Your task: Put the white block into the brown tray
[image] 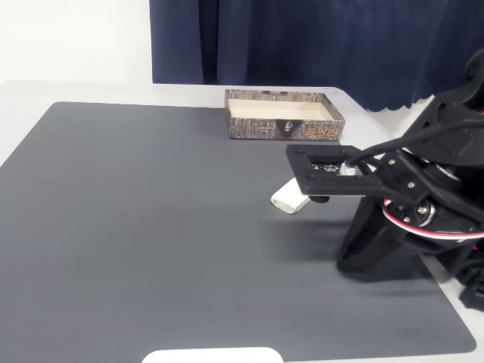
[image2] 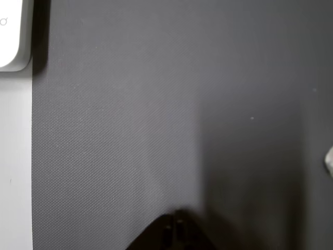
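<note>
In the fixed view we are seeing the small off-white rounded block point(image: 290, 199) lying on the dark grey mat point(image: 151, 227), just left of our black pincer point(image: 321, 198); its opening we cannot tell. The brown mottled cream-lined tray point(image: 283, 129) is sitting beyond it.

The black arm reaches in low from the right edge of the fixed view, red, white and black wires looping at its wrist, its gripper point(image: 318, 198) pointing down toward the mat, finger state unclear beneath the flat mounting plate.
</note>
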